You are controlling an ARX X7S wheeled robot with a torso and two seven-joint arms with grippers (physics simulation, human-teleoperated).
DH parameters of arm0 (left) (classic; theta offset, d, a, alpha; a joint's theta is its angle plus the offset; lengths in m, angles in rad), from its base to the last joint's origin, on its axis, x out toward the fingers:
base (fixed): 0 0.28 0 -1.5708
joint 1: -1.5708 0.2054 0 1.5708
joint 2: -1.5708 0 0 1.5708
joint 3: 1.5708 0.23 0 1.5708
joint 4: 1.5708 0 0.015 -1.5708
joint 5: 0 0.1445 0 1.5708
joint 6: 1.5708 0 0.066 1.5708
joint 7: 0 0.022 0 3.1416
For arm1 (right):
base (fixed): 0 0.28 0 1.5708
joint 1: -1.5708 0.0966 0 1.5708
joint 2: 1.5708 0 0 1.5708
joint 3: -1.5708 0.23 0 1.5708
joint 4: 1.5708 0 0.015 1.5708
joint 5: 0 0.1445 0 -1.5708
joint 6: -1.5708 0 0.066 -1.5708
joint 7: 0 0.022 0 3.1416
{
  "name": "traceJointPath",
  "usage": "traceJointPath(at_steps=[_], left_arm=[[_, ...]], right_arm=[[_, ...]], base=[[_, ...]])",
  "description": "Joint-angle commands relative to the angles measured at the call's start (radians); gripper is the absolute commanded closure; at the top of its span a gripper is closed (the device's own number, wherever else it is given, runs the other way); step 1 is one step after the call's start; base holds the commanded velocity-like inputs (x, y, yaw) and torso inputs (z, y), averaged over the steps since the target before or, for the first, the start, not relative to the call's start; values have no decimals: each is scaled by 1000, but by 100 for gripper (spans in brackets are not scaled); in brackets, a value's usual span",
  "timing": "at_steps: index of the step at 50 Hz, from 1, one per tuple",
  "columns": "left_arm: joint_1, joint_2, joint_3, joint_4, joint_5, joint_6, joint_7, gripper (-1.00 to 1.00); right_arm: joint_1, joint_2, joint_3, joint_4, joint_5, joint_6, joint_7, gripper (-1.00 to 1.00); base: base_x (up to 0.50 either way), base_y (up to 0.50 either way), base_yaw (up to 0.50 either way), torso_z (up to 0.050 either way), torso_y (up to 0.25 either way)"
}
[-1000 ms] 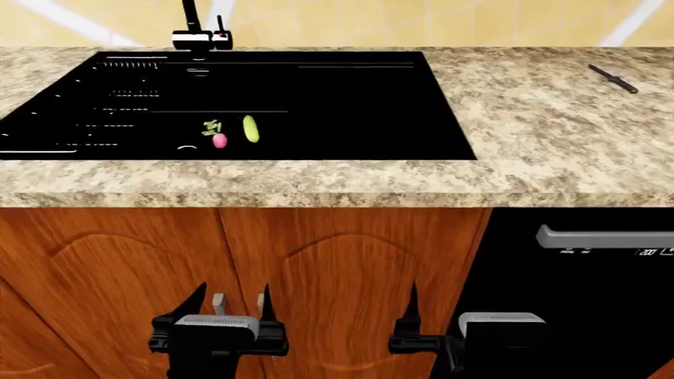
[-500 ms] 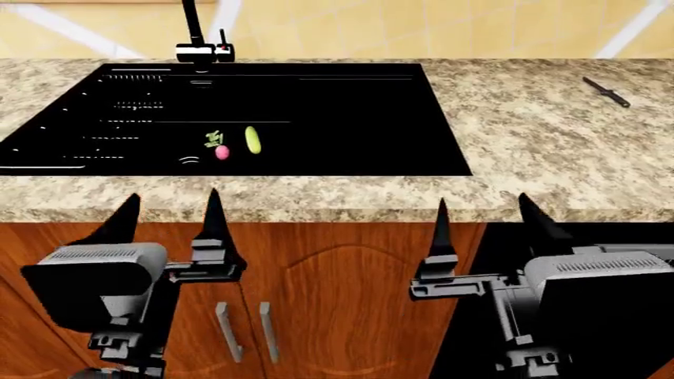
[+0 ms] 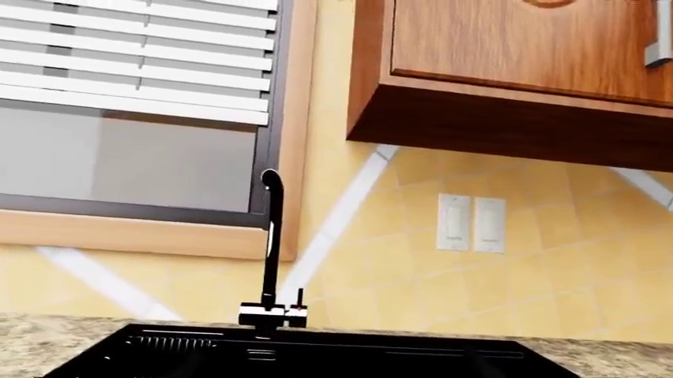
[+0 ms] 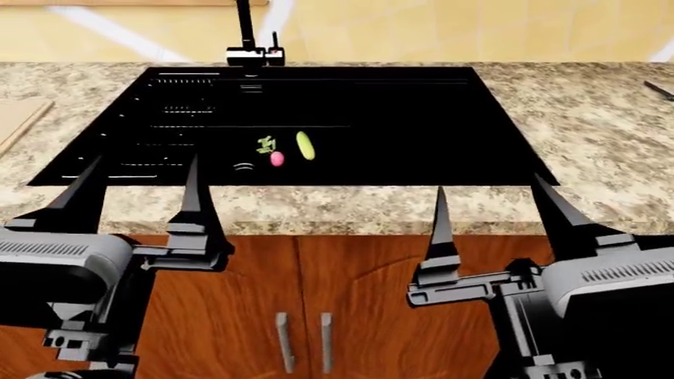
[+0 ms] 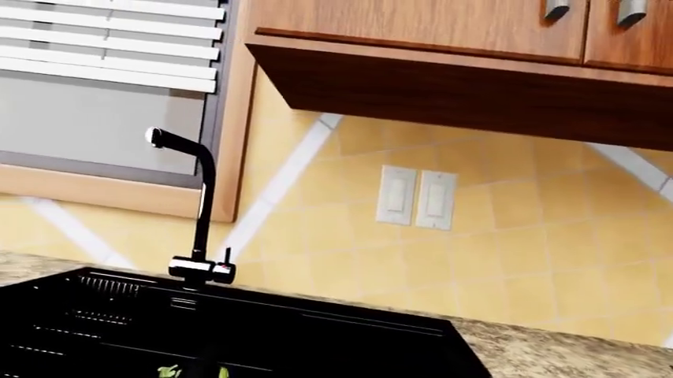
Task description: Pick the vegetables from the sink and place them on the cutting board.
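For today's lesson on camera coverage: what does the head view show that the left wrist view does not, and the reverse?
Only the head view shows the radish and cucumber lying in the sink, a corner of the cutting board, and both open grippers, left and right. Only the left wrist view shows the window blinds, wall switches and upper cabinet. Both show the faucet and the sink's back edge.

You see the cucumber [image 4: 305, 145] lying beside the radish [image 4: 276, 158] in the sink [image 4: 421, 126]; the cutting board [image 4: 19, 118] lies left of it.
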State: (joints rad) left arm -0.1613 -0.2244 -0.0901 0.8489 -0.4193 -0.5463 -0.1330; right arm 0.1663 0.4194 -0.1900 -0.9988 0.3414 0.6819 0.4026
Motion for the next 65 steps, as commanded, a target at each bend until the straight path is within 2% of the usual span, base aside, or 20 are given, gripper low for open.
traceJointPath(at_steps=[1,14,17,20,23,27,32,35,41,49,65], left_arm=[[2,-17,21,20,-3,-3,-3,-100],[8,-24,50,15,12,10,-6,-100],[-12,-29,56,12,29,-51,-50,-100],[-145,-58,89,-25,21,-222,-85,-100],[-371,-57,140,-197,-2,-363,-71,-100],[-553,-33,196,-420,34,-381,-62,-100],[-671,-9,193,-609,37,-378,-46,-100],[-706,8,159,-681,14,-388,-40,-100],[-755,14,170,-737,20,-390,-41,-100],[-786,8,200,-744,30,-402,-45,-100],[-765,8,218,-743,30,-382,-48,-100]], right_arm=[[12,36,-33,-10,23,-1,41,-100],[12,58,-50,-15,29,-17,70,-100],[22,61,-46,-8,47,-15,76,-100],[114,53,27,39,165,61,57,-100],[342,36,72,207,298,223,21,-100],[569,12,47,448,334,308,-46,-100],[699,-11,24,674,311,305,-97,-100],[751,-25,-3,775,283,304,-107,-100],[817,-52,-35,914,248,290,-117,-100],[817,-49,-30,910,255,305,-109,-100],[787,-35,-24,890,270,305,-112,-100]], base=[[125,500,0,0,0],[130,500,0,0,0],[156,500,0,0,0],[288,471,0,0,0],[448,290,0,0,0],[494,195,0,0,0],[500,174,0,0,0],[500,174,0,0,0],[500,172,0,0,0],[500,119,0,0,2],[500,-92,0,0,1]])
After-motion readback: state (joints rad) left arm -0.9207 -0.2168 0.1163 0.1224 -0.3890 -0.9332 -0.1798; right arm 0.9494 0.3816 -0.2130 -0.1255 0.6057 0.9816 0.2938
